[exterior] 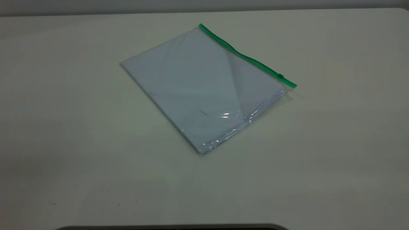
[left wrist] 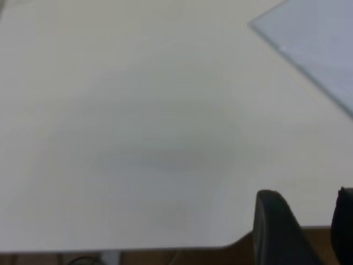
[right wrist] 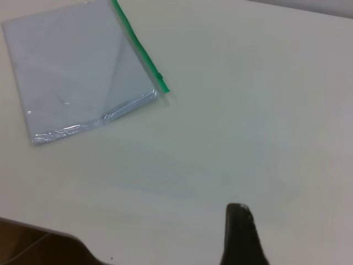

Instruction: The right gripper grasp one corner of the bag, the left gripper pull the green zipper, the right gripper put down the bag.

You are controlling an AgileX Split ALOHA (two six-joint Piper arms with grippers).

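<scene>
pale worktop (exterior: 335,159) carries the bag (exterior: 204,86) flat and untouched, green zipper (exterior: 246,57) unpulled, left end effector (left wrist: 309,232) apart and right end effector (right wrist: 240,237) open, both well away, so every step remains.

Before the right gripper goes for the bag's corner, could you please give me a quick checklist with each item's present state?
1. Bag lies flat on the table: ok.
2. Green zipper in full view, slider tab near its right-hand end: ok.
3. Corner of the bag free, nothing on it: ok.
4. Right gripper away from the bag, over bare table: ok.
5. Right gripper open: ok.
6. Left gripper open, clear of the bag: ok.
</scene>
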